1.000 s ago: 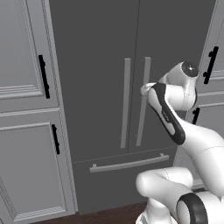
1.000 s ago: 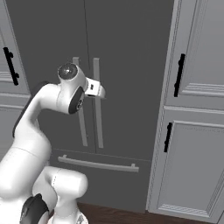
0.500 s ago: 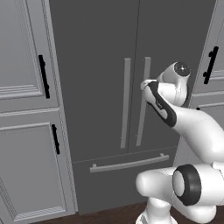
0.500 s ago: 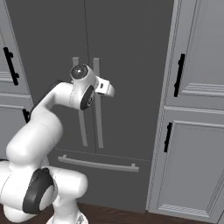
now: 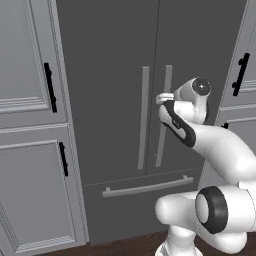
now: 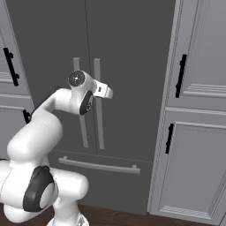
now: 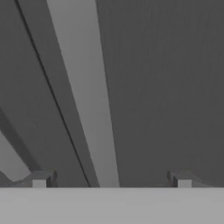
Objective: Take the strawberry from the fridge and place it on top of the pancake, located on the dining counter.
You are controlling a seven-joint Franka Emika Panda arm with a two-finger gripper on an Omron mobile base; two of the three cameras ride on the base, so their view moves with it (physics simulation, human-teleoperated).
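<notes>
The fridge (image 5: pixel 110 75) (image 6: pixel 128 53) is a tall dark grey double-door unit, and both doors are shut. My gripper (image 5: pixel 162 98) (image 6: pixel 107 92) is at mid-height of the right door's vertical grey handle (image 5: pixel 166 75) (image 6: pixel 99 128). In the hand view the gripper (image 7: pixel 111 179) is open, and the pale handle (image 7: pixel 83 87) runs slantwise beyond its fingertips (image 7: pixel 41 179), which are still short of the door. Nothing is held. The strawberry is hidden behind the shut doors. The pancake and the dining counter are out of view.
The left door's handle (image 5: pixel 144 115) stands just beside the door seam. Below the doors, the bottom drawer carries a horizontal bar (image 5: pixel 147 186) (image 6: pixel 99 165). Light grey panelled cabinets with black handles (image 5: pixel 49 87) (image 6: pixel 181 75) flank the fridge. The floor is dark wood (image 6: pixel 114 217).
The arm has brought the hand only slightly closer to the right door's handle. The jaws have stayed open, and the doors have not moved.
</notes>
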